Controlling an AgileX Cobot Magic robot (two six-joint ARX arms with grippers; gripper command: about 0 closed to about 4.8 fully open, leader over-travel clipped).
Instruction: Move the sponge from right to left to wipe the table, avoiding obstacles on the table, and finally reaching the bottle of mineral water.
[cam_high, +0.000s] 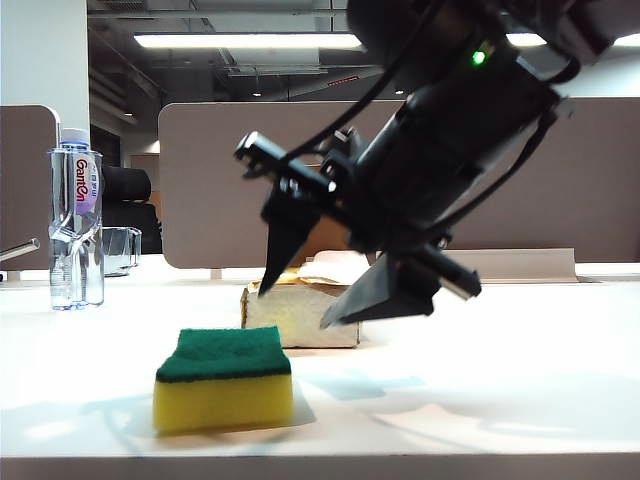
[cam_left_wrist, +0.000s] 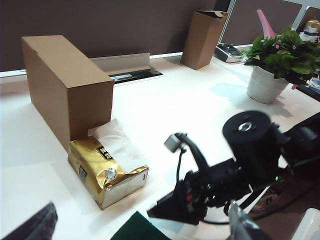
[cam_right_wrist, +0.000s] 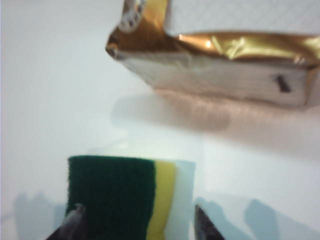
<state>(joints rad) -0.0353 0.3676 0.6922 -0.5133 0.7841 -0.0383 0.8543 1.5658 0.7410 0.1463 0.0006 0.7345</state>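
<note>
A low exterior camera skims the white table; both wrist cameras look down, sharing the yellow-and-green sponge and gold-topped tissue pack.

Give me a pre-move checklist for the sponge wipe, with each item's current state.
1. Sponge flat on the table, green side up: ok.
2. Right gripper gripping the sponge: not ok; it is open and is down near the table top, off the sponge.
3. Tissue pack in the way: ok; it lies behind the sponge.
4. Water bottle upright at far left: ok.
5. Left gripper open: ok.
6. Cardboard box upright behind the pack: ok.
</note>
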